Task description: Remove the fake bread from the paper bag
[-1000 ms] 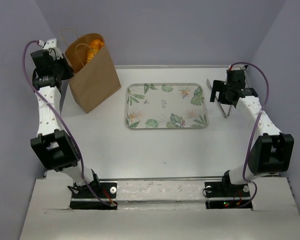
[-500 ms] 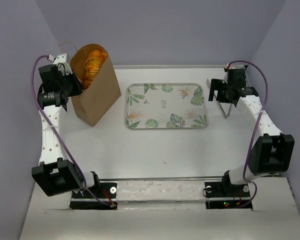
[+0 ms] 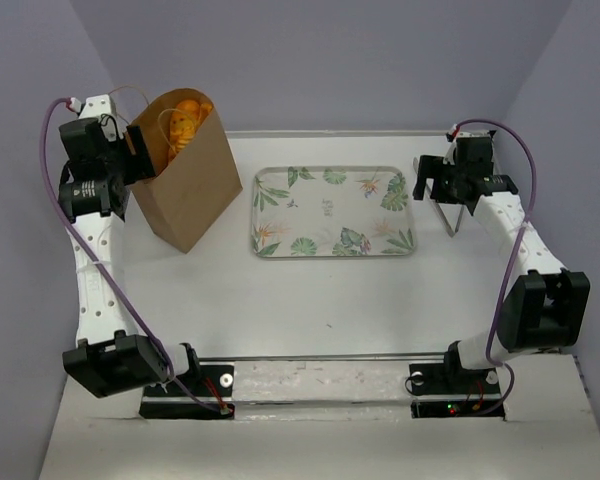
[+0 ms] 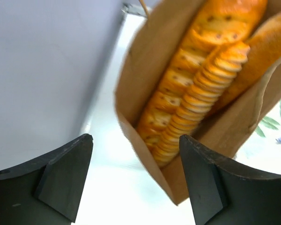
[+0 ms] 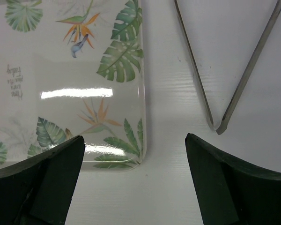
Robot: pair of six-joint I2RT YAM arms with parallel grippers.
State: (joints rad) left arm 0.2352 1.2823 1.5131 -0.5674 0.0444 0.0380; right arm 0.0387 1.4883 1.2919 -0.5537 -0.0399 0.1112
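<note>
The brown paper bag (image 3: 185, 185) stands at the back left of the table with its mouth open upward. Several golden ridged loaves of fake bread (image 3: 185, 118) stick up inside it. My left gripper (image 3: 132, 150) hovers at the bag's left upper rim, open and holding nothing. In the left wrist view the bag's rim (image 4: 131, 131) and the bread (image 4: 196, 108) show between and beyond the wide-apart fingers of the left gripper (image 4: 135, 140). My right gripper (image 3: 432, 185) hangs open and empty over the table, just off the tray's right edge.
A leaf-patterned rectangular tray (image 3: 332, 211) lies at the table's middle; its corner (image 5: 126, 140) shows under the right gripper (image 5: 135, 140). Metal tongs (image 3: 450, 215) (image 5: 225, 93) lie to the right of the tray. Purple walls close in on the left, back and right.
My left gripper has gone from shut to open and has drawn back to the left of the bag's rim. The bag's mouth gapes wider, with more bread showing. The right arm barely moved.
</note>
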